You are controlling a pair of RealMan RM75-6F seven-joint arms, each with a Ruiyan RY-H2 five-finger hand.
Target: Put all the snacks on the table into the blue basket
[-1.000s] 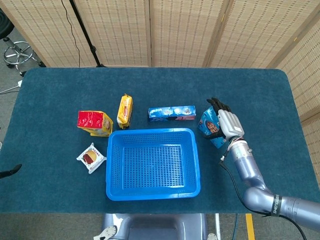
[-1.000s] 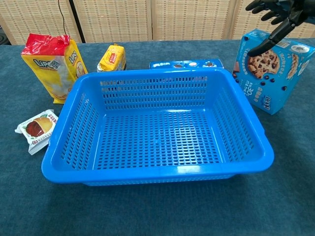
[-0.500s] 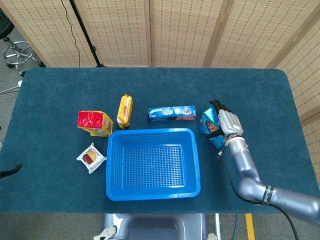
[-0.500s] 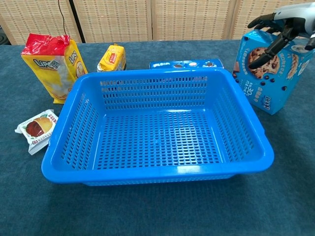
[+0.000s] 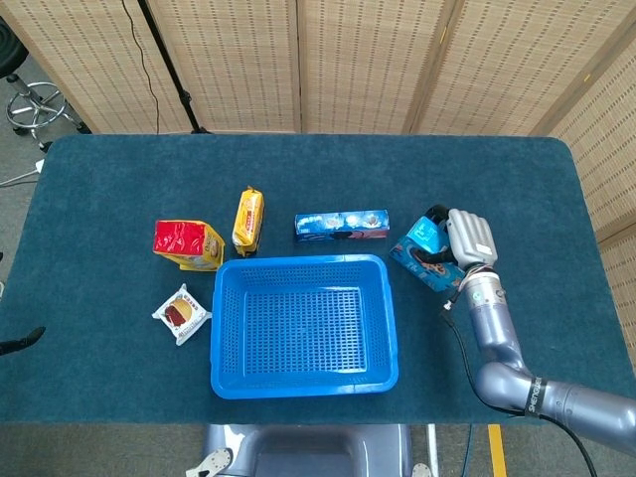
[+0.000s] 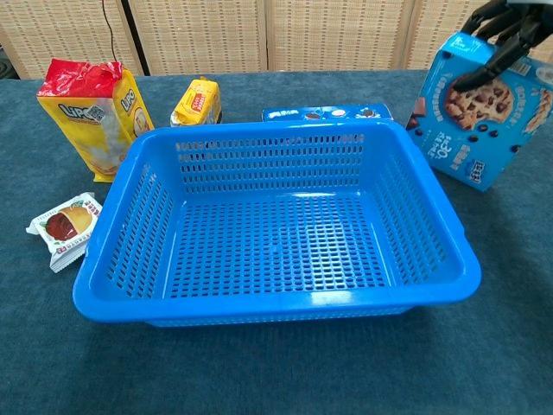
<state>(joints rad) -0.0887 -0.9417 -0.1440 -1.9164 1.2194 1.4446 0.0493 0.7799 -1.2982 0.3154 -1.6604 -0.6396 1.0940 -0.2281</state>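
Note:
My right hand [image 5: 469, 237] grips the top of the blue chocolate-chip cookie box [image 5: 422, 253], just right of the blue basket [image 5: 303, 383]. In the chest view the hand [image 6: 505, 26] wraps its dark fingers over the box [image 6: 479, 112], which leans to one side. The basket [image 6: 276, 303] has nothing in it. Behind it lie a long blue biscuit box [image 5: 341, 225] and a small yellow pack [image 5: 248, 219]. A red-and-yellow bag [image 5: 187, 243] stands at its left, with a small white packet [image 5: 181, 313] in front of that. My left hand barely shows, at the left edge of the head view.
The dark blue tablecloth [image 5: 517, 179] has bare room at the right and far side. Wicker screens stand behind the table. A dark sliver [image 5: 20, 340] pokes in at the left edge of the head view; it is the tip of my left hand.
My right hand has closed over the top of the cookie box. The box has tipped over to a slant and risen a little. Nothing else has moved.

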